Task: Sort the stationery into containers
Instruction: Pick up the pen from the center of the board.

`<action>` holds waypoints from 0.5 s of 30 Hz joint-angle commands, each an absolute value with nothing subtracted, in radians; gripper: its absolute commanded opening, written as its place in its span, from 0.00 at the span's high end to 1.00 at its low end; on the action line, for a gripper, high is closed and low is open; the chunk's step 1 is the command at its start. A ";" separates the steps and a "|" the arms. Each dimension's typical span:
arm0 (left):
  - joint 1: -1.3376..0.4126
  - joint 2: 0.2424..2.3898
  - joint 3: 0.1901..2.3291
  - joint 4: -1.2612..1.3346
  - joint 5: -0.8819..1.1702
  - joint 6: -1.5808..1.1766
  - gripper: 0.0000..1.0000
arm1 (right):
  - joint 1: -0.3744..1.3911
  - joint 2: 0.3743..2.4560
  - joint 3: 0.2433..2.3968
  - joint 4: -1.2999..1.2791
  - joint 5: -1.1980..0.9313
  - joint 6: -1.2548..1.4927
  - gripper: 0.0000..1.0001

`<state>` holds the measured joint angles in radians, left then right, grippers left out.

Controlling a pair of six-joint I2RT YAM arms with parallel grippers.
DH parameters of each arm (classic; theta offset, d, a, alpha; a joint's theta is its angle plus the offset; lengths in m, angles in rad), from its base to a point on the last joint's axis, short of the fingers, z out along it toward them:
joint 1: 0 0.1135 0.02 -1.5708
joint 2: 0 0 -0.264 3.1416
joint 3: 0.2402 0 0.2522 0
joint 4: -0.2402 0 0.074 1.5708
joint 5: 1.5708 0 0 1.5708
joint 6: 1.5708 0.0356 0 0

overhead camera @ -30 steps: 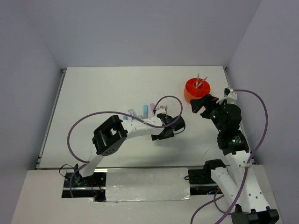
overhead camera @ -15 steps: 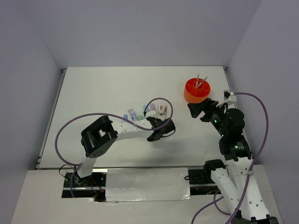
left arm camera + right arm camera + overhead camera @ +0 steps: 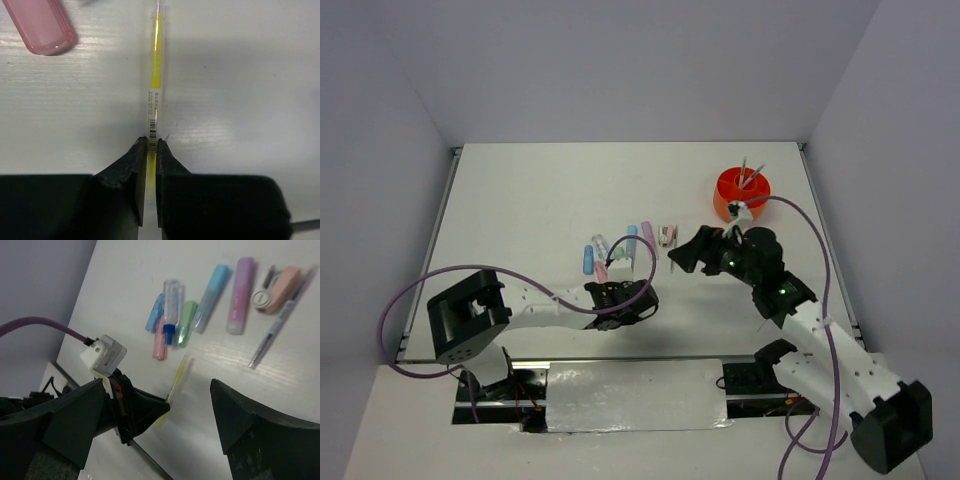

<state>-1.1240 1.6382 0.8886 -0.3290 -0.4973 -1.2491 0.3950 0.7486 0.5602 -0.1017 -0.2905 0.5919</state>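
My left gripper (image 3: 151, 142) is shut on the near end of a thin yellow pen (image 3: 156, 75), which points away over the white table; the top view shows this gripper (image 3: 638, 297) in front of the stationery row. The right wrist view shows the same yellow pen (image 3: 180, 374) and, beyond it, a blue marker (image 3: 212, 297), a purple marker (image 3: 240, 295), a green piece (image 3: 186, 330) and a pink piece (image 3: 160, 346). My right gripper (image 3: 159, 390) hangs open above them, holding nothing, and in the top view (image 3: 688, 258) it is left of the orange pot (image 3: 742, 192).
The pot holds two thin pens (image 3: 748, 172) standing upright at the back right. A pink clip-like item (image 3: 282, 282) and a thin dark pen (image 3: 279, 326) lie at the right end of the row. A pink marker (image 3: 40, 25) lies left of the yellow pen.
My left gripper closed on the yellow pen and drew back left toward the near edge. My right arm swung left from beside the pot to over the stationery row.
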 commanded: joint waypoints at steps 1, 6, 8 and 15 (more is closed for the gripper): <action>-1.150 1.534 0.833 -0.148 -0.512 -1.067 1.00 | 0.552 0.851 0.549 0.075 -0.177 0.652 0.07; -1.158 1.373 0.726 0.084 -0.506 -0.934 1.00 | 0.686 0.986 0.571 0.124 -0.055 0.692 0.07; -1.158 1.313 0.671 0.178 -0.503 -0.896 1.00 | 0.731 1.012 0.581 0.126 -0.020 0.704 0.06; -1.161 1.189 0.546 0.373 -0.459 -0.818 1.00 | 0.802 1.092 0.581 0.181 0.081 0.772 0.10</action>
